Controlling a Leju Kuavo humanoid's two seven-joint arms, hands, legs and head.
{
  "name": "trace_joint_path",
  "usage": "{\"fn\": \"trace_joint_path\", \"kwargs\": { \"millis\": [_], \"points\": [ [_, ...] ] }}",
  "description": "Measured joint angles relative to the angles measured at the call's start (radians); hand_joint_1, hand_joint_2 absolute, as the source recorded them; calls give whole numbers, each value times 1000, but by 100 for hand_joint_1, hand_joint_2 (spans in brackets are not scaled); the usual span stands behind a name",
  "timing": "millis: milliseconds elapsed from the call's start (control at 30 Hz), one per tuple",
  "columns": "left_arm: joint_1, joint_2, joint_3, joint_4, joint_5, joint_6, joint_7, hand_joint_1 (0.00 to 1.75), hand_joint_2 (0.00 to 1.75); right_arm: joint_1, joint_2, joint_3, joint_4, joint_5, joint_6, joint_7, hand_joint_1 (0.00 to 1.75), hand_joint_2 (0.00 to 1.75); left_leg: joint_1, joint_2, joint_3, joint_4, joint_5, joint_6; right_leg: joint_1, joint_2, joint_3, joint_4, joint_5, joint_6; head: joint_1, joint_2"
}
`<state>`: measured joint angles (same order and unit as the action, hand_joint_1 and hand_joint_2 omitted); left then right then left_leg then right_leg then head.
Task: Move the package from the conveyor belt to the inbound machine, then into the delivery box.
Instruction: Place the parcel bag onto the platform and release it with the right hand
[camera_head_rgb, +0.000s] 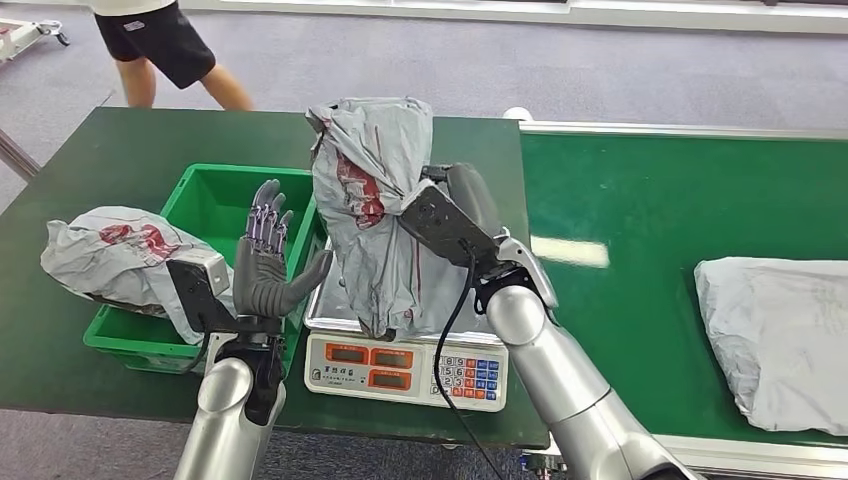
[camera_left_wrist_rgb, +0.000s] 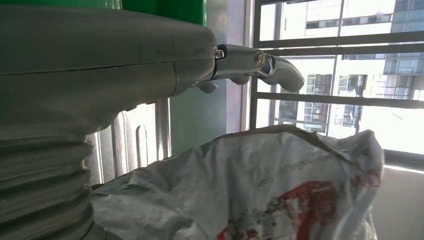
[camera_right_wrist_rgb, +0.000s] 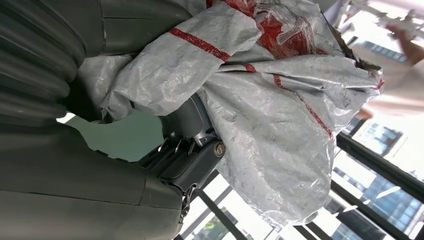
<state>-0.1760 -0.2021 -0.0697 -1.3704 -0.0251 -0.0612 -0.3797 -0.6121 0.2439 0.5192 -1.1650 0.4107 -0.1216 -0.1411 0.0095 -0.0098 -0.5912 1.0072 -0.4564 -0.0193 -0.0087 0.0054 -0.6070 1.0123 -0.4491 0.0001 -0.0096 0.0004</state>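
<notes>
- Grey ribbed cover and thick thumb of the left robot hand (camera_left_wrist_rgb: 100, 75), reaching in along the frame, fingers apart, holding nothing.
- Crumpled grey package (camera_left_wrist_rgb: 260, 190) with red print, close beside the thumb, not touching.
- Green bin wall (camera_left_wrist_rgb: 165, 7) behind.
- Bright barred window (camera_left_wrist_rgb: 340, 75) beyond.

Package (camera_head_rgb: 372, 215) hides the right hand's fingers (camera_right_wrist_rgb: 187, 145).

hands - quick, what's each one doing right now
Left hand: open, fingers apart, holding nothing.
Right hand: grips the grey package over the scale.
</notes>
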Motion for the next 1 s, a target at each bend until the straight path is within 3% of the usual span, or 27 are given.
{"fn": "trace_joint_path", "kwargs": {
  "millis": [333, 600, 867, 1000],
  "points": [
    [0, -5, 1, 35, -17, -11, -13, 0, 175, 63, -10, 0, -2, 40, -52, -5, 0, 175, 0, 1, 0, 0, 0, 0, 0, 0, -1, 0, 0, 0, 0, 0],
    [0, -4, 1, 47, -144, 58, -36, 0, 175, 152, -54, -17, -47, -18, -82, -47, 0, 175, 0, 1, 0, 0, 0, 0, 0, 1, -1, 0, 0, 0, 0, 0],
    [-11, 8, -23, 36, -435, 155, -27, 0, 175, 225, -75, -144, -104, -157, -93, -111, 0, 175, 0, 0, 0, 0, 0, 0, 0, 1, -1, 0, 0, 0, 0, 0],
    [-29, 18, -46, 35, -523, 160, -25, 0, 175, 230, -80, -223, -103, -182, -82, -139, 0, 175, 0, 1, 0, 0, 0, 0, 0, 1, -1, 0, 0, -1, 0, 0]
  ]
}}
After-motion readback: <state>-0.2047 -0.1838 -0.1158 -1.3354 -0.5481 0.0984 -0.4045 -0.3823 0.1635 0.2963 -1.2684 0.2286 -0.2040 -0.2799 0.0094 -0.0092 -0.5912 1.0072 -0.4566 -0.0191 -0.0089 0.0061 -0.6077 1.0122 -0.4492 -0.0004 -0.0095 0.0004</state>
